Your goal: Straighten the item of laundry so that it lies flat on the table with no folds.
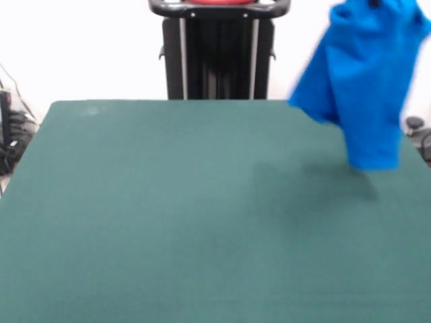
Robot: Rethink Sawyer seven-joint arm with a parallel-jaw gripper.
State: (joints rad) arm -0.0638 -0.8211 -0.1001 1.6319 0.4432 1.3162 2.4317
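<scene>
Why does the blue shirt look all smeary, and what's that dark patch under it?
Front view: the blue shirt is blurred, probably from moving while hanging in the air; the dark patch is its soft shadow on the green table.

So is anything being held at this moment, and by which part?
The blue shirt hangs in the air above the table, so something holds it up by its top end. That end runs off the picture's top edge, and no pincer shows, so the exact hold cannot be told.

the blue shirt (363, 81) ran off the frame's top right, motion-blurred, print unreadable. whatever held it was cut off. the table (168, 222) ran past the bottom edge.
</scene>
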